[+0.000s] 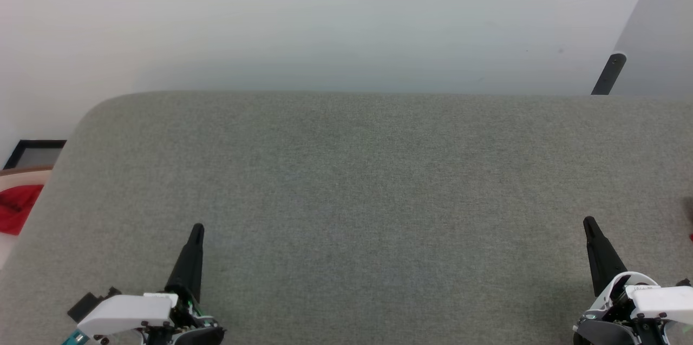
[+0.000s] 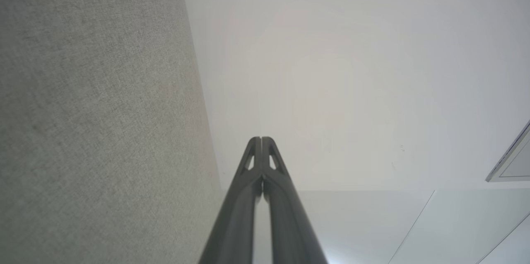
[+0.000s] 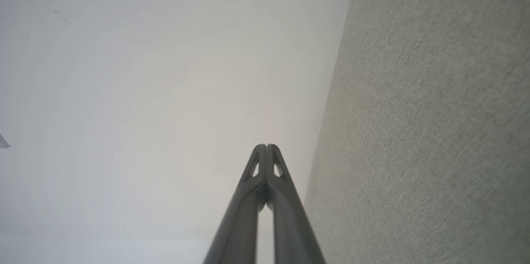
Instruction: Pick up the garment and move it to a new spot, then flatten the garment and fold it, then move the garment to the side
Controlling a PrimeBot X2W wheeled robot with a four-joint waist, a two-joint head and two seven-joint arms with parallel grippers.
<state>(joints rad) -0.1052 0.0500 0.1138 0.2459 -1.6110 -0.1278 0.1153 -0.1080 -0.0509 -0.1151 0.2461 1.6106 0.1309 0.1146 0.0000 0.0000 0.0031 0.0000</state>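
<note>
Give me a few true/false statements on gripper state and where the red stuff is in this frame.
1. The left gripper and the right gripper are both shut. True.
2. The left gripper is holding red fabric. False: it holds nothing, and its fingers are pressed together above the grey table.
3. Some red fabric lies beyond the table's left edge. True.
4. The right gripper points back toward the robot's body. False: in the head view it points away, toward the table's far edge.
</note>
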